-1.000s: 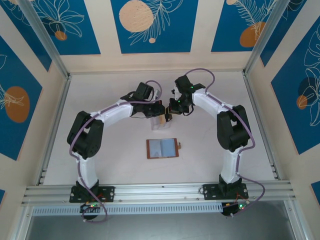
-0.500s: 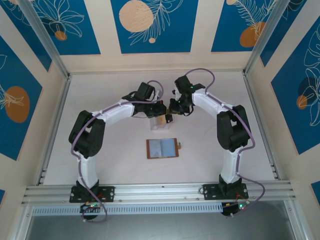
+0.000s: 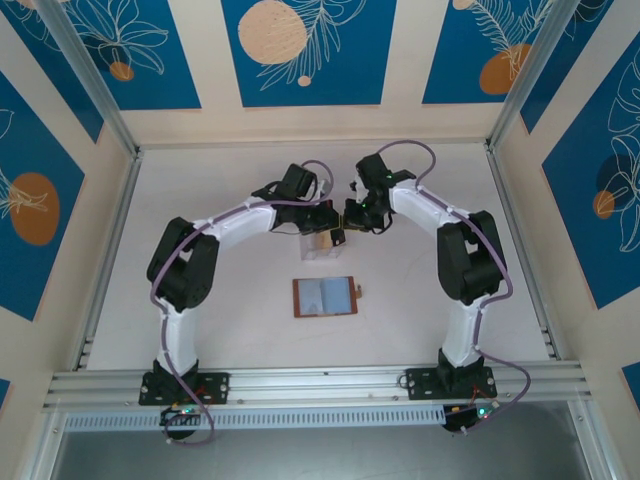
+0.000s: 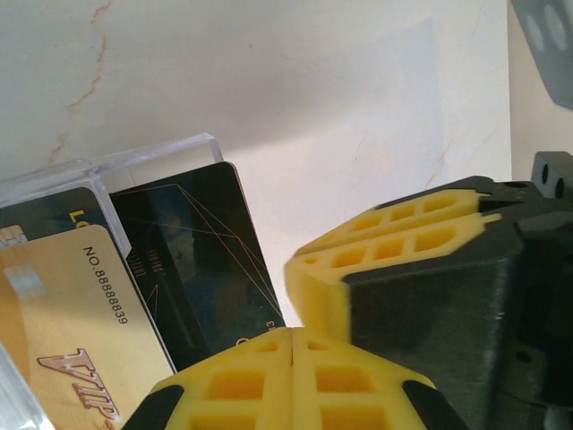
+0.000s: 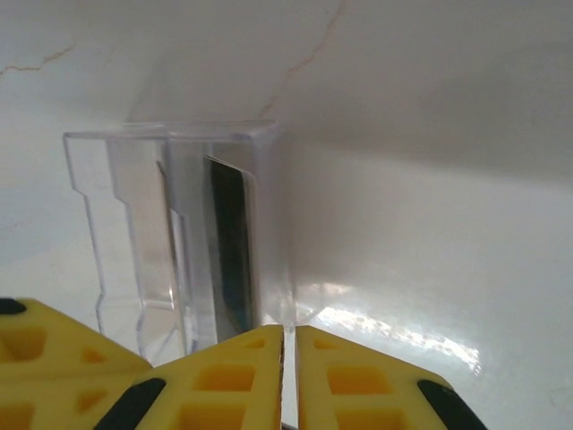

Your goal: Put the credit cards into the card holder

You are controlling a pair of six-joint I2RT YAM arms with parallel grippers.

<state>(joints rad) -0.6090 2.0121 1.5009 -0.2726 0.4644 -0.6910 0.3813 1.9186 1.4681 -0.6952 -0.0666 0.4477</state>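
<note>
Leather shows nearest the arm bases: the card holder (image 3: 325, 297) lies open and flat on the table (image 3: 230, 300), grey-blue inside up, its small tab sticking out to the right. Just beyond it stands the clear box (image 3: 316, 248), well apart from the holder, with the credit cards (image 4: 98, 296) still inside it; a gold card (image 4: 63, 349) overlaps a black card (image 4: 192, 260). Both arms meet at the box's far right corner. The left gripper (image 4: 293, 339) has its yellow fingers pressed together, right against the black card's lower corner. The right gripper (image 5: 288, 333), just beside it, shows a thin slit between its fingers; whether anything sits in that slit I cannot tell.
</note>
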